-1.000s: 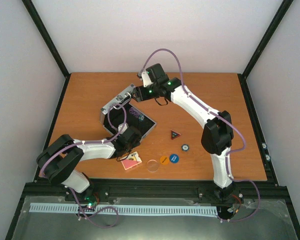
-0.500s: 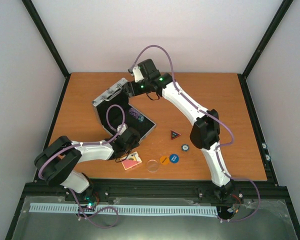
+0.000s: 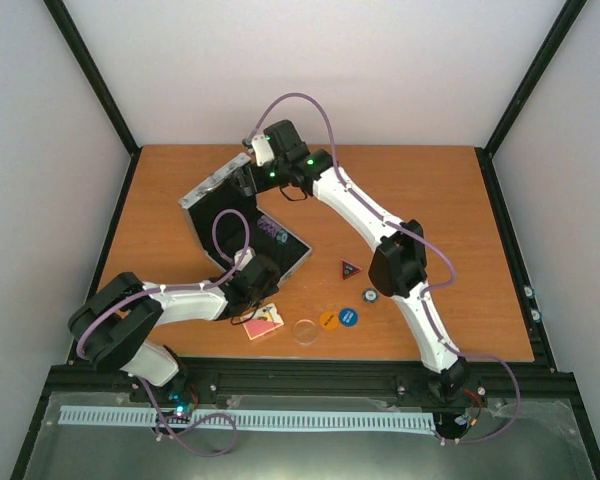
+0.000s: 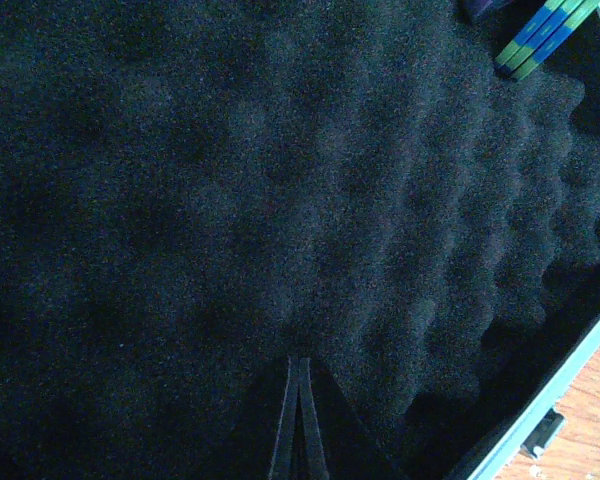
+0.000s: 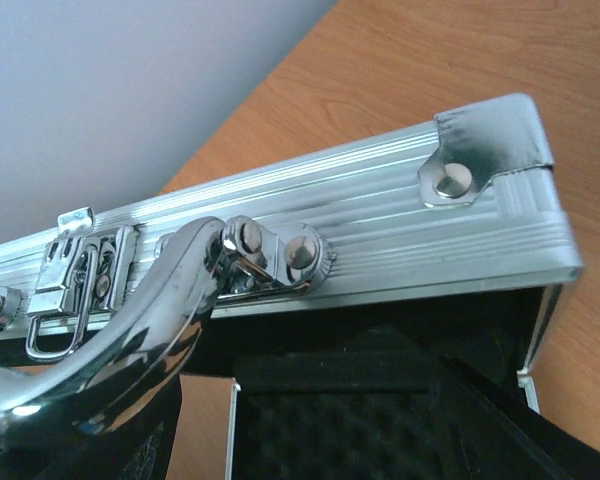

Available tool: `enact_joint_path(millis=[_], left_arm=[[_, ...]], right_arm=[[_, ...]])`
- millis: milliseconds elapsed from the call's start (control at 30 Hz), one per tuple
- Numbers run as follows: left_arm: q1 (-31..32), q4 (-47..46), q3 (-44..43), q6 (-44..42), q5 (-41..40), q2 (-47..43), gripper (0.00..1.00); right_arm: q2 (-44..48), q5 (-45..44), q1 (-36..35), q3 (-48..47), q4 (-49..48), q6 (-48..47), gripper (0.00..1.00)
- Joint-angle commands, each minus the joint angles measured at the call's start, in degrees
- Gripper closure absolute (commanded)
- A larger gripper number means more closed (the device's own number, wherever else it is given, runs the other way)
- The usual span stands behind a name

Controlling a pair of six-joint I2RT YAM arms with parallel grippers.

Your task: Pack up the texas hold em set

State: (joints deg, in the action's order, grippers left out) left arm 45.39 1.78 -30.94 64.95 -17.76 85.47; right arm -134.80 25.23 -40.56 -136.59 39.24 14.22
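The silver case (image 3: 302, 250) lies open, and its lid (image 3: 212, 185) is tilted up toward the far left. My right gripper (image 3: 244, 176) is at the lid's handle edge. In the right wrist view its dark fingers (image 5: 500, 420) are spread below the lid rim (image 5: 380, 215) and the chrome handle (image 5: 130, 320). My left gripper (image 3: 263, 270) is shut and presses its tips (image 4: 300, 365) on the black foam (image 4: 280, 200) in the base. Blue-green chips (image 4: 545, 30) lie in the case. A pink card deck (image 3: 263, 322), clear disc (image 3: 305, 331), orange disc (image 3: 327, 320), blue disc (image 3: 348, 317), blue-white chip (image 3: 369, 296) and red-black triangle (image 3: 350, 268) lie on the table.
The wooden table (image 3: 450, 210) is enclosed by a black frame and white walls. Most of the loose pieces sit in a row near the front edge, right of the left arm. The right arm stretches diagonally across the table's middle.
My right gripper has moved left and back with the lid's edge, and the lid has swung further open. The left arm has not moved.
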Motion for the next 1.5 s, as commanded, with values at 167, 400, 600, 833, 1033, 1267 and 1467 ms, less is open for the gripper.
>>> enact_joint_path(millis=[167,400,600,833,1033,1267,1467], left_arm=[[0.23,12.45,5.09,0.27,3.56,2.66,0.99],[0.28,12.53,4.67,0.18,3.53,3.02,0.99],[0.25,12.63,4.41,0.18,3.47,3.12,0.99],[0.27,12.63,4.48,0.31,3.52,3.11,0.99],[0.25,12.63,4.59,0.44,3.45,3.1,0.99],[0.28,12.46,4.57,0.44,3.43,3.53,0.99],[0.25,12.39,4.57,0.44,3.51,3.62,0.99]], right_arm=[[-5.42,0.48,-0.4,-5.2,-4.27,0.42,0.3],[-8.42,0.83,-0.39,-7.6,-5.2,0.25,0.29],[-5.22,-1.17,-0.33,-3.43,-3.46,-0.97,0.29],[-0.77,-2.42,-0.31,2.87,-2.56,-3.23,0.29],[1.67,-3.55,0.02,5.58,-1.64,-4.68,0.28],[3.99,-7.09,1.27,8.42,1.36,-5.77,0.28],[8.55,-8.03,3.4,19.15,-2.44,-5.03,0.28]])
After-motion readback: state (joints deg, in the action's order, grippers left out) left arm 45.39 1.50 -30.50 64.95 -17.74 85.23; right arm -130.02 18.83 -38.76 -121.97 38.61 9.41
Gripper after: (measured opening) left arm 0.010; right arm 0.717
